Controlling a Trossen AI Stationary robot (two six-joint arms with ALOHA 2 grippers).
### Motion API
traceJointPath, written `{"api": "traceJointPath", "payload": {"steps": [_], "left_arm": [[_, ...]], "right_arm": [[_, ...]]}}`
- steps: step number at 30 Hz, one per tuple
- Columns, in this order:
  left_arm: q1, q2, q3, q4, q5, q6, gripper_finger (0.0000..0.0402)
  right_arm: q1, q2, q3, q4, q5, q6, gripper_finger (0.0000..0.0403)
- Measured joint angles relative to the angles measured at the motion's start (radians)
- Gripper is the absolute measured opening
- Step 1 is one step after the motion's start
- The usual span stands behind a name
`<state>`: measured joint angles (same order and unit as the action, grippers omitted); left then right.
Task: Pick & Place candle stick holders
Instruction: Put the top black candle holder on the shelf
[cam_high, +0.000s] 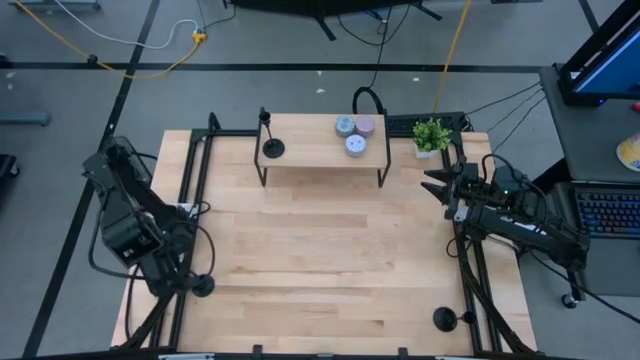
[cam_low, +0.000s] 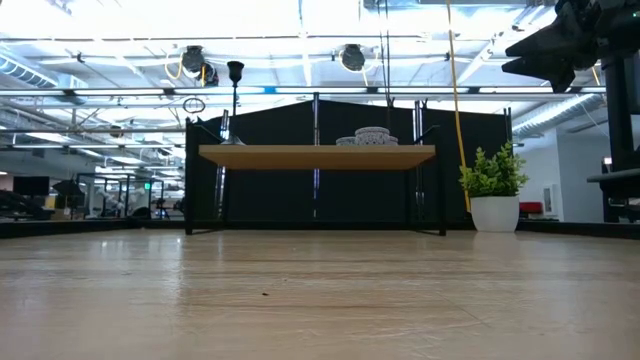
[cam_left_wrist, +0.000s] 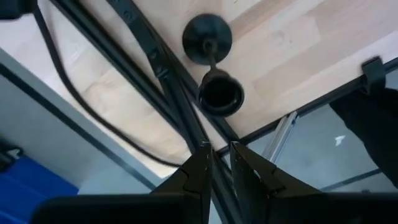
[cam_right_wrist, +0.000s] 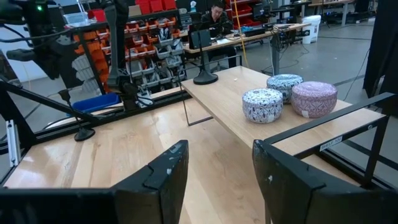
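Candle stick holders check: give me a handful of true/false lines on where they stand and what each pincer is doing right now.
1. One candle stick holder stands on the raised shelf. True.
2. All three holders are on the shelf. False: one holder stands near the table's left front corner, another near the right front edge.
3. The right pincer grips a holder. False: its jaws stand open and empty, up near the potted plant.
4. Three round pucks sit on the shelf. True.
5. The left pincer grips the holder below it. False: it hovers above, holding nothing.
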<state>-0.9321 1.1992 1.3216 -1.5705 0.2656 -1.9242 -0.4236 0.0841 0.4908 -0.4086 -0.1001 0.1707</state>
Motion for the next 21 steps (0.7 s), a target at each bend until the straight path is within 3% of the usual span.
{"api": "traceJointPath", "payload": {"steps": [8,17,21], "left_arm": [[0.0,-0.001,0.0,0.002,-0.057,-0.004,0.007],[-0.022,0.001,-0.012,0.001,-0.057,-0.024,0.0192],[-0.033,0.006,-0.048,0.009,-0.039,-0.028,0.0224]], "right_arm": [[0.0,0.0,0.0,0.0,0.0,0.0,0.0171],[0.0,0.0,0.0,0.0,0.0,0.0,0.0171],[0.0,0.0,0.0,0.0,0.0,0.0,0.0171]]}}
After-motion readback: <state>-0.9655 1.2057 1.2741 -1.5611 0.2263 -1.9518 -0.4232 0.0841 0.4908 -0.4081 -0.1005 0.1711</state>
